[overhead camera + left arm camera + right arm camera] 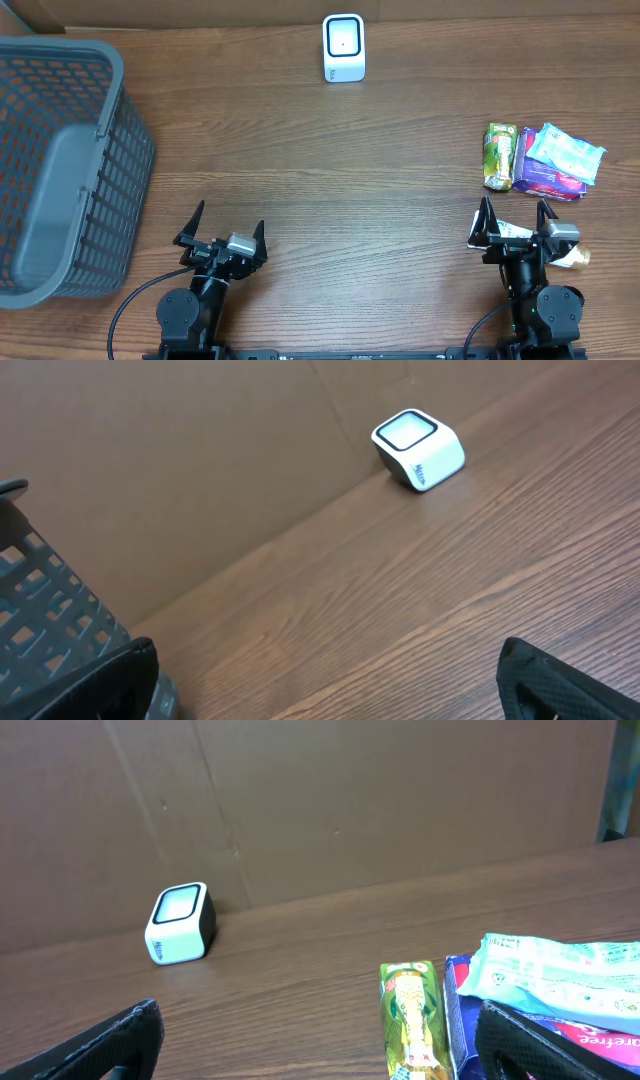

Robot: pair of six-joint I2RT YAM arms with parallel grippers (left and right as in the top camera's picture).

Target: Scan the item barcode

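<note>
Green packet [499, 156] lies flat at the right of the table [350, 180], touching a purple packet [545, 180]. From left to right: a grey basket [130, 170] stands at the left edge. The left gripper [230, 215] sits at the front, jaws wide apart and empty. The scanner [344, 47] stands at back centre. The right gripper [514, 202], jaws also wide apart and empty, sits near the green packet. A teal packet [565, 150] overlaps the purple packet.
</note>
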